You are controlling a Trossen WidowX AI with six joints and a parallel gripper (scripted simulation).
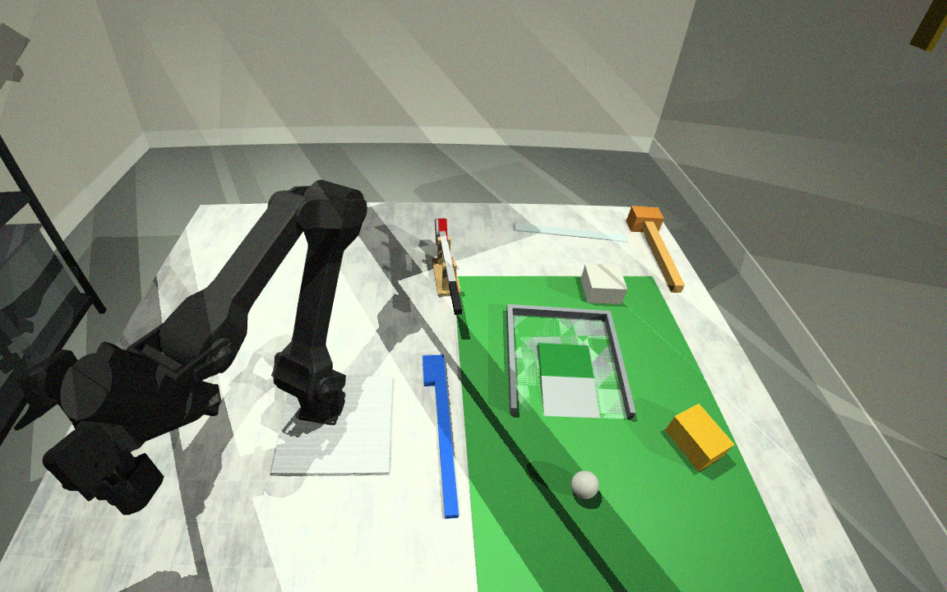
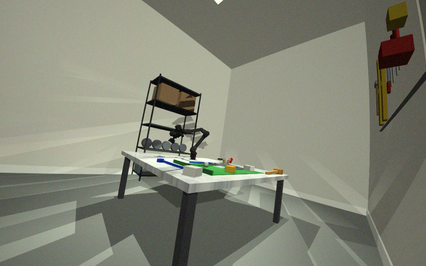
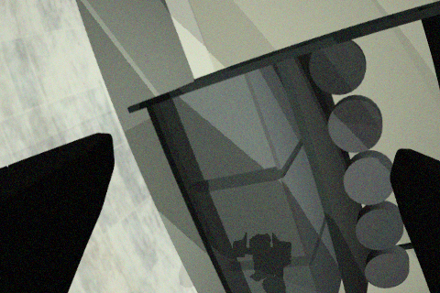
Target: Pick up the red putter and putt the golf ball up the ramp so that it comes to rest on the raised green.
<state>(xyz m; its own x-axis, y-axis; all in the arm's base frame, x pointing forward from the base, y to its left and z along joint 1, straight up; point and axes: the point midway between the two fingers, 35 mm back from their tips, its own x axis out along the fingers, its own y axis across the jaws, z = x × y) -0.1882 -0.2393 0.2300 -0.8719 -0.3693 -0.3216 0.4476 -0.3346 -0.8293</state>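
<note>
The red putter rests on a small wooden stand at the table's far side, its dark grip end reaching over the mat's corner. The white golf ball lies on the green mat. A light grey ramp leads up to the raised green, inside a low grey border open toward the ball. My gripper is open and empty, its fingers wide apart. The arm holds it high at the left in the top view, far from putter and ball; its fingertips are hard to make out there.
A blue club lies beside the mat's left edge. A yellow block and a white block stand on the mat. An orange mallet lies at the far right. A black shelf stands behind the arm.
</note>
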